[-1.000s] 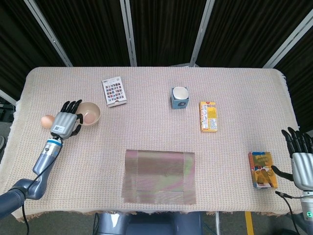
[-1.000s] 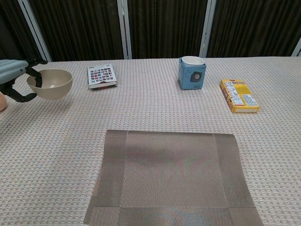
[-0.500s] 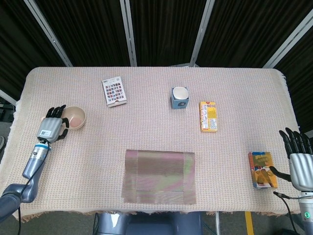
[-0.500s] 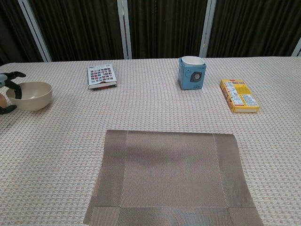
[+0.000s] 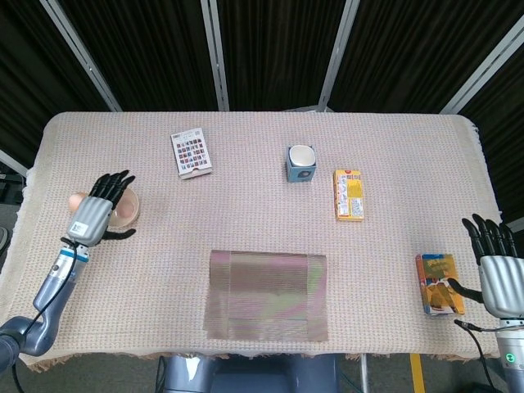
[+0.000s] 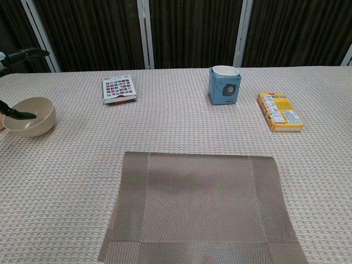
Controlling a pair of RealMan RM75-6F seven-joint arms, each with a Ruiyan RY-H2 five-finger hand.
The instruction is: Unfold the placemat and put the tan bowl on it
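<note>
The tan bowl [image 5: 127, 210] [image 6: 29, 116] stands on the table at the far left. My left hand [image 5: 98, 217] is over its left side with the fingers spread. In the chest view the fingers [image 6: 26, 53] are raised well above the bowl, while the thumb [image 6: 15, 114] reaches across its rim. The brown placemat [image 5: 268, 295] [image 6: 201, 209] lies flat near the front edge, with darker bands along its sides. At the right edge my right hand [image 5: 498, 274] is open and holds nothing; the chest view does not show it.
A small orange ball [image 5: 77, 200] lies just left of the bowl. A patterned card box [image 5: 190, 152], a blue mug [image 5: 301, 164] and a yellow box [image 5: 349, 195] stand at the back. An orange box [image 5: 440, 283] lies beside my right hand.
My left hand carried the bowl leftward and down from the air to the table, then lifted and spread its fingers off it. The right hand barely moved.
</note>
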